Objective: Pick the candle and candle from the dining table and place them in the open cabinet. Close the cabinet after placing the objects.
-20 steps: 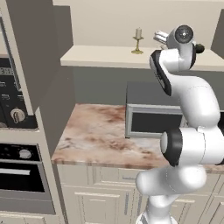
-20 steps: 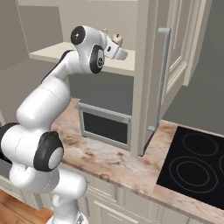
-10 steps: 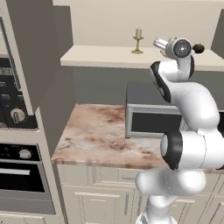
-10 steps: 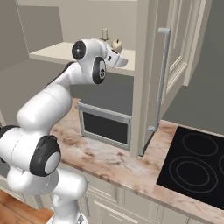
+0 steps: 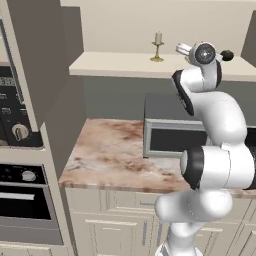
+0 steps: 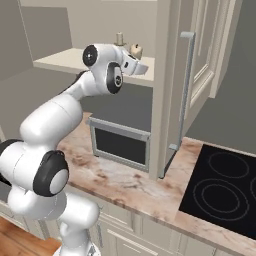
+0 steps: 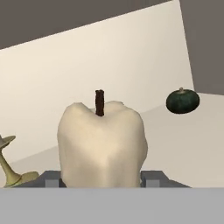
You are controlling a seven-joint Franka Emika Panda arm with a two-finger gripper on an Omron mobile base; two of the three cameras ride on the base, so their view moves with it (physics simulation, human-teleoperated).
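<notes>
Arm raised high w/ elbow bent, wrist level, gripper (image 7: 101,179) clamped on stubby candle (image 7: 101,146).

A steel-fronted microwave (image 5: 176,140) sits on the marbled countertop (image 5: 115,152). A built-in oven (image 5: 22,200) stands left of it, a black induction hob (image 6: 220,192) right. A dark green squash (image 7: 182,101) rests nearby.

"Any writing you can read from your end?"

"None. I've checked the oven panel (image 5: 15,125) on the left; its display and knob show marks too blurred for me to make out."

"Labels on the microwave (image 6: 120,145) or the cooktop (image 6: 222,190)?"

"I see no brand, number or sign on either. Nothing legible anywhere."
</notes>
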